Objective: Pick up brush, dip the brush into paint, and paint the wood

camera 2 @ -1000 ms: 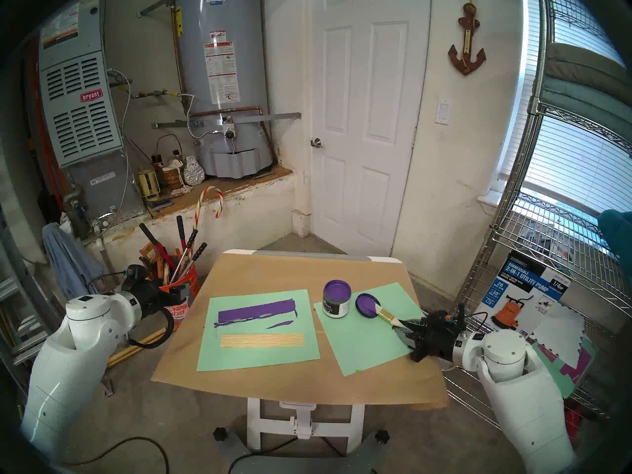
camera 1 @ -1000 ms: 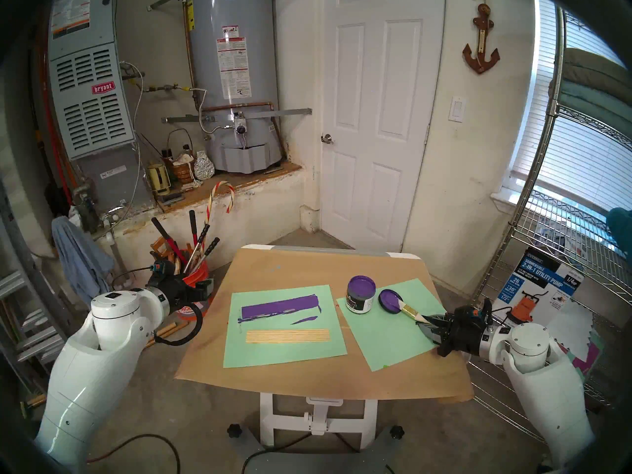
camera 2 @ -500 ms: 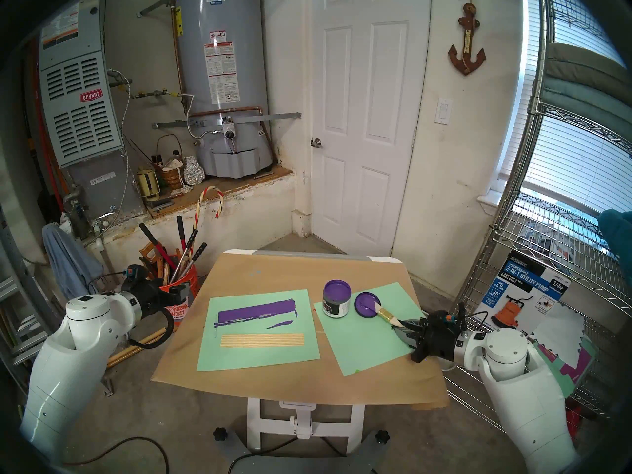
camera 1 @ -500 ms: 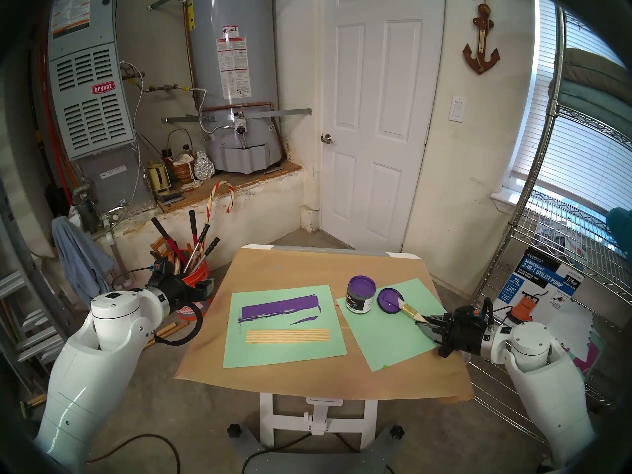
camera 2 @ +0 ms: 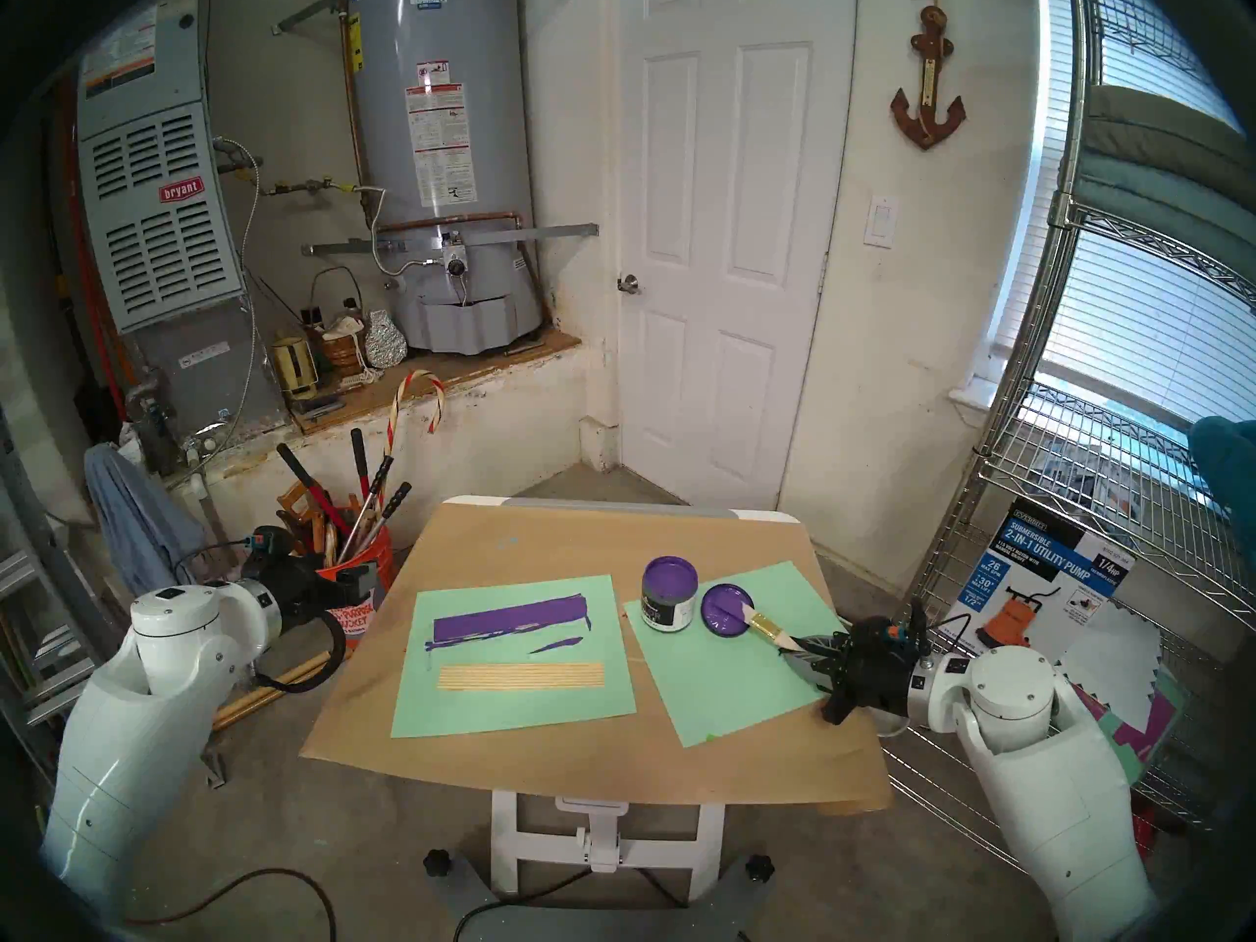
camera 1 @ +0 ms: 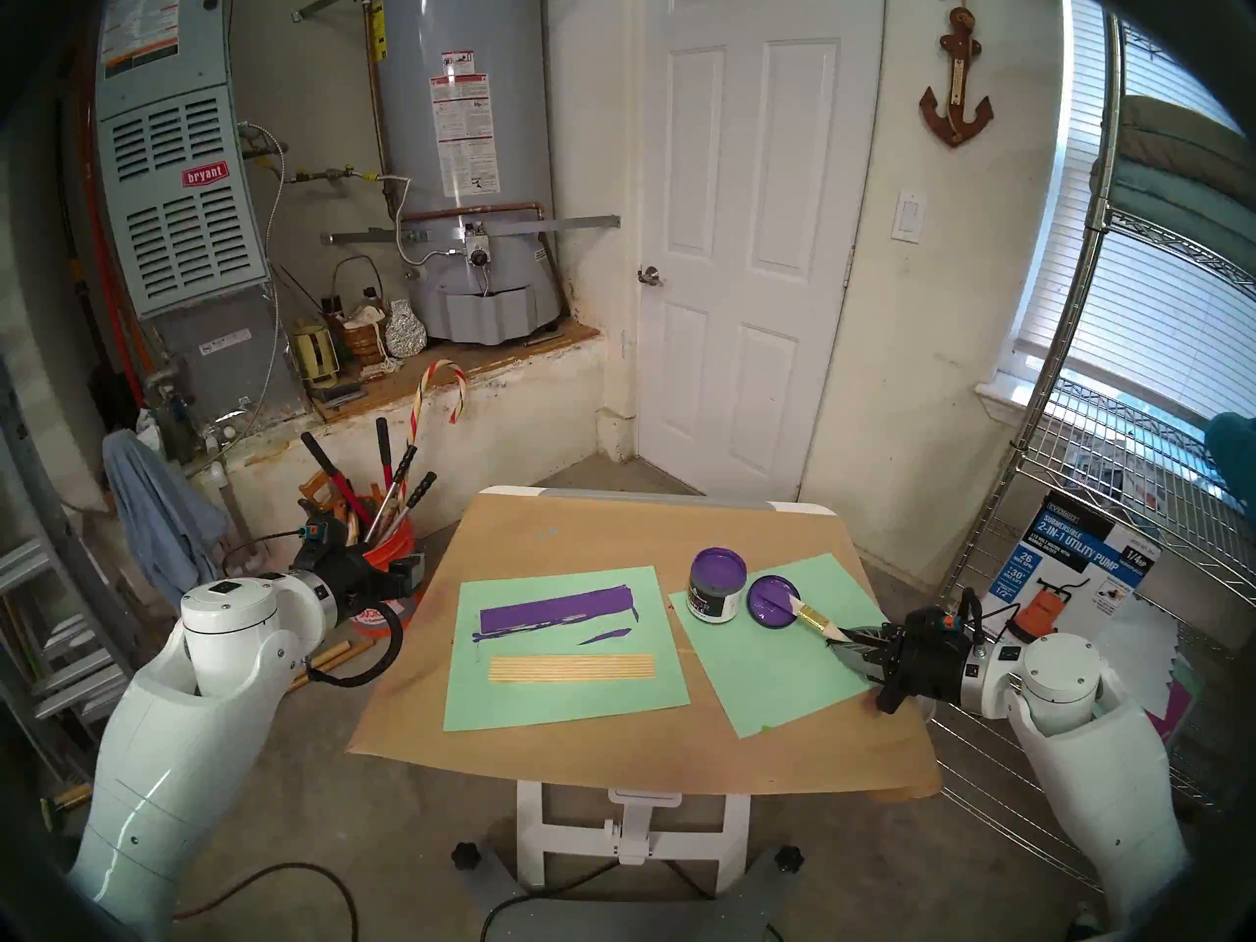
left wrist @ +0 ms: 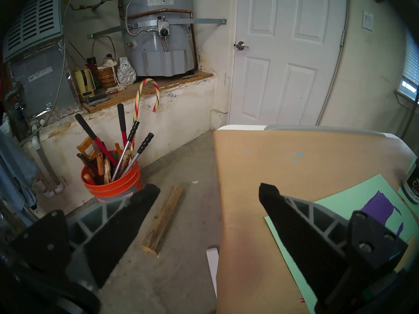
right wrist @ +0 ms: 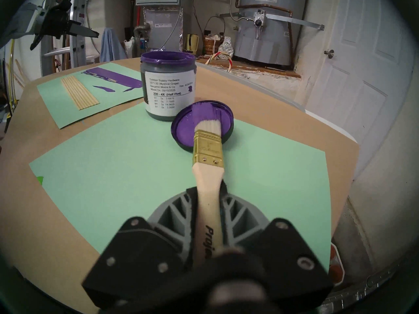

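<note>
— What has changed over the last second?

— The right gripper (right wrist: 207, 193) has drawn its fingers in around the brush (right wrist: 207, 157) handle, and the lid (camera 1: 773, 601) under the bristles has slid a little toward the jar.

— So the brush is held?

— Yes. The wrist view shows both fingers pressed against the pale handle, one on each side, with the gold ferrule and bristles sticking out beyond them. The bristle tips rest on the purple-smeared lid; the bristles are mostly purple, white only near the ferrule.

— And the paint?

— The paint (camera 1: 718, 565) sits in its open jar, just beside the lid, on the corner of the right green sheet (camera 1: 768, 675).

— The wood?

— The wood (camera 1: 572, 668) lies bare and tan on the left green sheet (camera 1: 544, 703), near a purple smear (camera 1: 556, 616), well apart from the brush.

— The other arm?

— The left gripper (left wrist: 207, 194) hangs off the table's (camera 1: 612, 750) left edge, fingers spread wide, holding nothing.
</note>
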`<state>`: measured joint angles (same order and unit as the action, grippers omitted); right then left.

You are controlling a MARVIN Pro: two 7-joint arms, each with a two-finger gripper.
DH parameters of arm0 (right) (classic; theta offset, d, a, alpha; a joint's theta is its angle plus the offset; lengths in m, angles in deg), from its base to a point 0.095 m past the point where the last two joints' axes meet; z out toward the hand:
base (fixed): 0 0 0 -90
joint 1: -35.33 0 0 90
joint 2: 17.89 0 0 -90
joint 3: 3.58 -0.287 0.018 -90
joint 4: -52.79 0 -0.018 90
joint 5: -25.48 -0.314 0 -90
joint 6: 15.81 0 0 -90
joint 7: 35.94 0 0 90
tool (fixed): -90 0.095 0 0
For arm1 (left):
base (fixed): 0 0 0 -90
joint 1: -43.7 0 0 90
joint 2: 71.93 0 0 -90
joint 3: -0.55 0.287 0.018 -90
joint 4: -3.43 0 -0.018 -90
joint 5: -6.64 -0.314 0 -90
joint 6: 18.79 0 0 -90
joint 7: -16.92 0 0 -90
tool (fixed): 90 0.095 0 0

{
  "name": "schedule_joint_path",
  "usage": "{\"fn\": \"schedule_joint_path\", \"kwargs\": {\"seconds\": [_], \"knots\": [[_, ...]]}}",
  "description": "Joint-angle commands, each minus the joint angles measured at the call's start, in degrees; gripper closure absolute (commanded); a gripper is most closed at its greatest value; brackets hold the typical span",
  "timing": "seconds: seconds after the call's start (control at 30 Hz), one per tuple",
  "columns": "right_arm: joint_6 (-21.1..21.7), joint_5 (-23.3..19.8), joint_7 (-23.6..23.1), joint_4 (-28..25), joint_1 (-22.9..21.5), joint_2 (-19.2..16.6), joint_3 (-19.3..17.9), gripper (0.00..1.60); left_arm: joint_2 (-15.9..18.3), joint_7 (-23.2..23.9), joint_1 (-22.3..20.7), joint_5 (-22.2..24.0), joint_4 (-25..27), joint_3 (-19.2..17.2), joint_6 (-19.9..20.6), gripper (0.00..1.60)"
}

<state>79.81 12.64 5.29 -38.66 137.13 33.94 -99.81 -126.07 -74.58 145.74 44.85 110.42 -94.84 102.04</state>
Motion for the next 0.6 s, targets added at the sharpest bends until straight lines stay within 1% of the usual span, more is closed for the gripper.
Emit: {"fn": "schedule_joint_path", "kwargs": {"seconds": [0.0,0.03,0.13,0.23,0.27,0.33,0.4,0.47,0.57], "knots": [[-0.74,-0.78,-1.64,-1.61,-1.38,-1.08,-0.68,1.42,0.11,-0.06,-0.25,0.1,0.85,-0.53,-0.11,0.0],[-0.84,-0.69,-1.84,-1.69,-1.41,-1.19,-0.66,1.43,0.11,-0.06,-0.25,0.1,0.85,-0.53,-0.11,0.0],[-1.44,-0.08,-2.01,-2.0,-1.48,-1.41,-0.6,1.52,0.11,-0.06,-0.25,0.1,0.86,-0.53,-0.11,0.0],[-2.22,0.61,-1.79,-1.9,-1.67,-1.4,-0.37,1.52,0.11,-0.07,-0.24,0.1,0.86,-0.54,-0.1,0.0],[-2.66,0.9,-1.72,-1.94,-1.68,-1.43,-0.33,1.54,0.11,-0.07,-0.24,0.1,0.86,-0.54,-0.1,0.0],[-3.81,1.54,-1.28,-2.02,-1.44,-1.3,-0.36,1.54,0.11,-0.07,-0.24,0.1,0.86,-0.54,-0.1,0.0],[-5.43,2.39,-1.1,-2.18,-1.35,-1.3,-0.36,1.58,0.11,-0.06,-0.24,0.1,0.86,-0.53,-0.1,0.0],[-6.2,2.94,-0.77,-2.46,-1.17,-1.17,-0.62,1.57,0.11,-0.06,-0.24,0.1,0.86,-0.53,-0.11,0.0],[-7.86,3.2,-1.02,-1.59,-2.04,-1.42,-1.05,1.6,0.11,-0.06,-0.25,0.1,0.85,-0.53,-0.11,0.0]]}}
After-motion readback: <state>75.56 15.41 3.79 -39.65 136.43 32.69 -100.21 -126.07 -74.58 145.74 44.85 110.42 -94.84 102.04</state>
